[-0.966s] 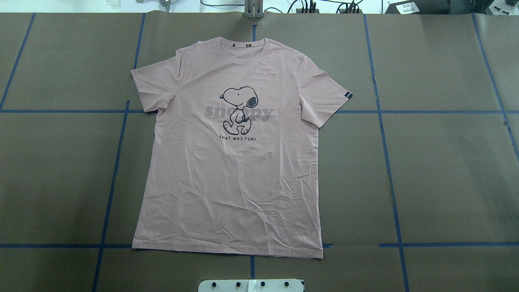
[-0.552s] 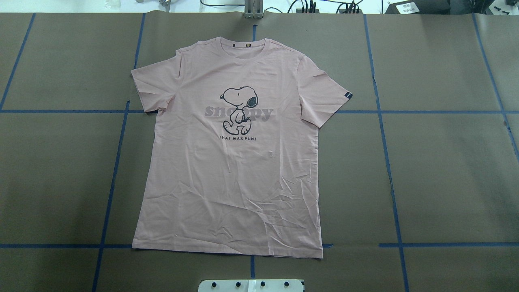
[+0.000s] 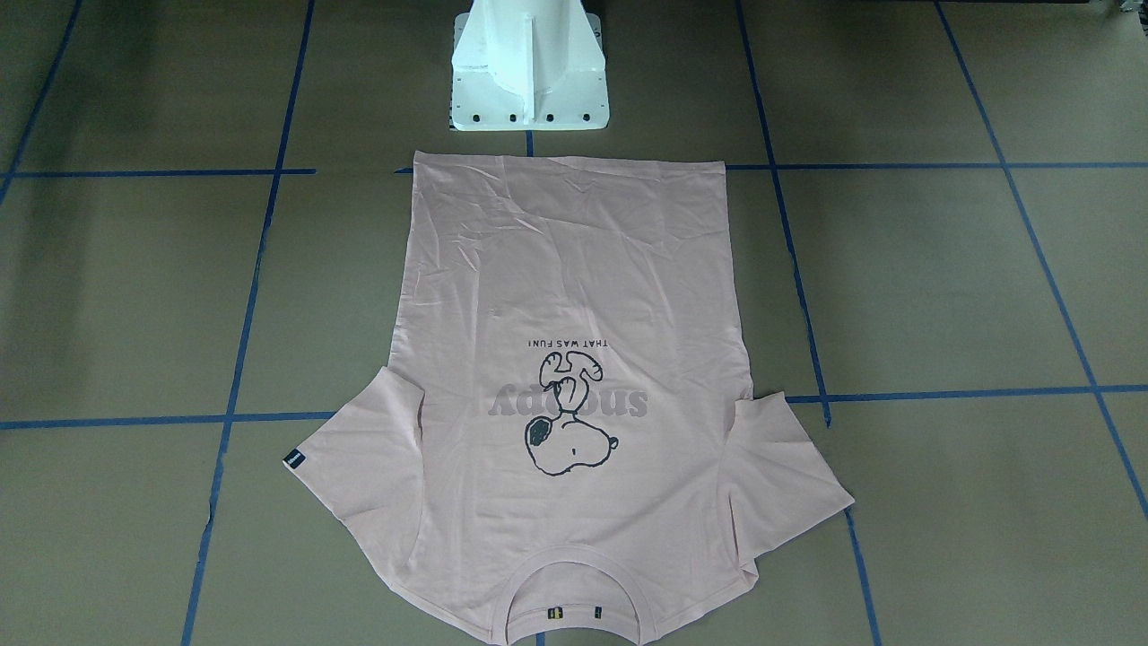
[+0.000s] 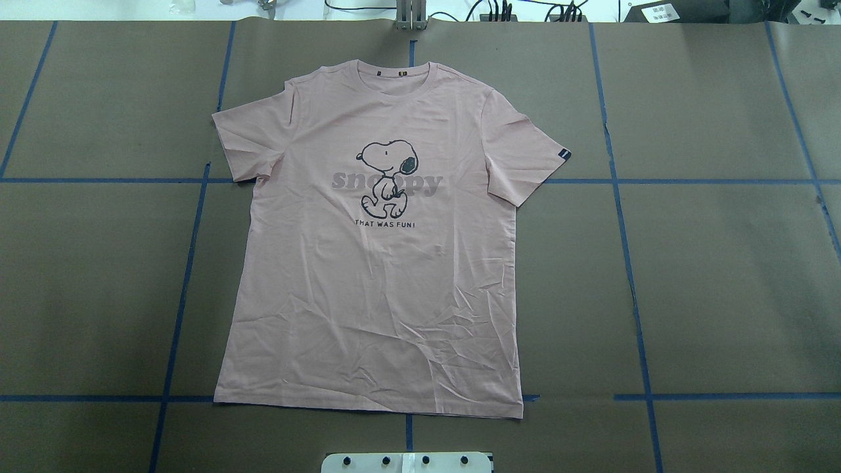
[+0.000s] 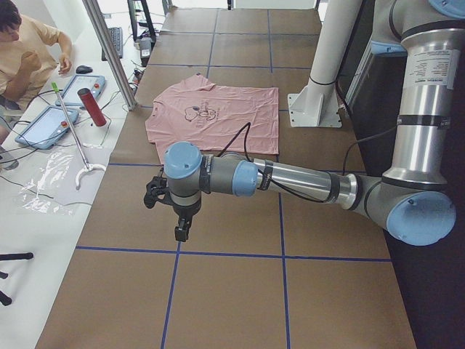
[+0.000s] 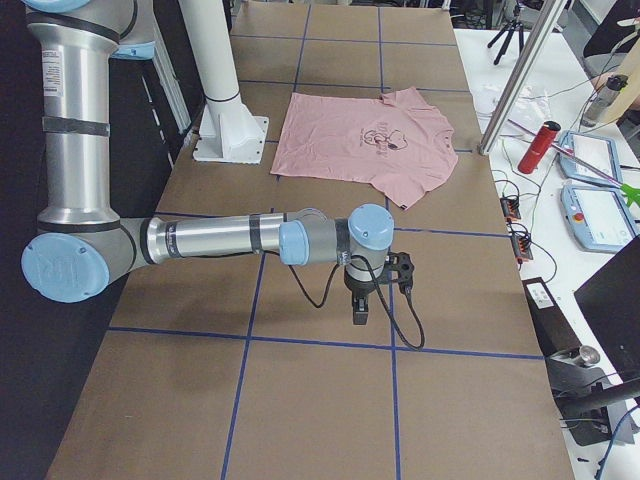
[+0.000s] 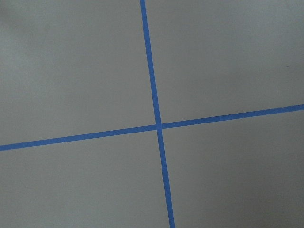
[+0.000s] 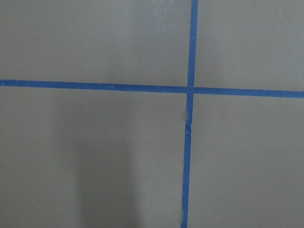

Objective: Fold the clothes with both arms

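- Lying flat at the centre of the overhead view: T-shirt (image 4: 374,276), soft pale pink knit, print side up, collar toward the top edge, hem toward the bottom edge.
- Creased in fine, sharp wrinkles across the lower half; smoother over the chest and the two short sleeves, both spread outward.
- Printed with a black-outlined cartoon dog over rounded grey lettering, with a thin row of small black capitals beneath.
- Finished with a round ribbed collar and a small dark tab on the sleeve hem at the right of the overhead view.
- Resting on table (image 4: 723,295), covered in matte brown paper and gridded with long straight strips of blue tape (image 4: 631,276).
- Stopping just short of pedestal (image 3: 529,72), a white flared block with a bolted foot, at the top centre of the front-facing view.
- Reaching low over bare paper in the left side view: left arm (image 5: 290,178), a brushed-silver tube with round pale blue caps; left gripper (image 5: 181,231), black, pointing down, well apart from the T-shirt; jaws apart or together, cannot tell.
- Mirroring it in the right side view: right arm (image 6: 210,238), same silver tube; right gripper (image 6: 359,310), black, pointing down over bare paper, well apart from the T-shirt; jaws likewise impossible to judge.
- Filling both wrist views: only flat brown paper and one cross of tape.
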Available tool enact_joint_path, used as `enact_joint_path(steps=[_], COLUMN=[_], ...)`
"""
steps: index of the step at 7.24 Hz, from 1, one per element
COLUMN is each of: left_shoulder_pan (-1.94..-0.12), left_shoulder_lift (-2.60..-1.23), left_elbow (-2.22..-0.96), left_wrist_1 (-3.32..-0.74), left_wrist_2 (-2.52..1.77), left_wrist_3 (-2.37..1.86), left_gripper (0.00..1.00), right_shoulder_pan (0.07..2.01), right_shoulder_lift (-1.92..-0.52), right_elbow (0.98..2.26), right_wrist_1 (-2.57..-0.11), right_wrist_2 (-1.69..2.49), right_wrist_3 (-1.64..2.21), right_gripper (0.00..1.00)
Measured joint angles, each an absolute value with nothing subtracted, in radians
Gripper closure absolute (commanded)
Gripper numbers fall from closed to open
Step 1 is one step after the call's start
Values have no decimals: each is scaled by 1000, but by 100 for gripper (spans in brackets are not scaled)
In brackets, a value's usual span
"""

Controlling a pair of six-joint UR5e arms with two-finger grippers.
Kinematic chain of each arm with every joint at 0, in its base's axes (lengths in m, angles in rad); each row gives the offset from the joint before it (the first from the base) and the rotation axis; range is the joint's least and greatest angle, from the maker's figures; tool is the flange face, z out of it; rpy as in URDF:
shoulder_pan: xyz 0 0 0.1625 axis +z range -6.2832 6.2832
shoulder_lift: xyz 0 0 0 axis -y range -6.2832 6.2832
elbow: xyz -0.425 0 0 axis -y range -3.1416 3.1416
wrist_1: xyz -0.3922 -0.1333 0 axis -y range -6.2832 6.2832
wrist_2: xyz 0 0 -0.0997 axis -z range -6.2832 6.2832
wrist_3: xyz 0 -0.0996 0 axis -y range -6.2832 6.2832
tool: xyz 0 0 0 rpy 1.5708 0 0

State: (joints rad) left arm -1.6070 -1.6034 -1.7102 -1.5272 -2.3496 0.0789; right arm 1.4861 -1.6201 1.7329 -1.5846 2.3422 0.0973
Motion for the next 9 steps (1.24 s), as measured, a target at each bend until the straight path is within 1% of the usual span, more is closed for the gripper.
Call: enact_joint_path(steps=[4,6,7,9], left_shoulder_pan=[-1607,-1607,-1607,-1607], left_shoulder_lift=[-1573,-1557,-1553,-1547], left_elbow=[-1716,-1714,-1717,-1724], left_wrist_1=[-1556,-1584,-1596,-1609], left_wrist_2=[-2352,-2418,-2434,-2453], left_wrist_3=[75,75,74,76], left_gripper=[0,0,0,0], right_shoulder_pan=[1484,1434,1372,1249], right_shoulder_lift=[-1615,-1612,-1592,-1450], right_elbow=[1734,1726,1710,1614], right_wrist_1=[-1550,-1460,-1371,-1243], right_wrist_2=[2350,2379,2385,2389], right_wrist_3=[98,99,119,285], right_gripper=[0,0,0,0])
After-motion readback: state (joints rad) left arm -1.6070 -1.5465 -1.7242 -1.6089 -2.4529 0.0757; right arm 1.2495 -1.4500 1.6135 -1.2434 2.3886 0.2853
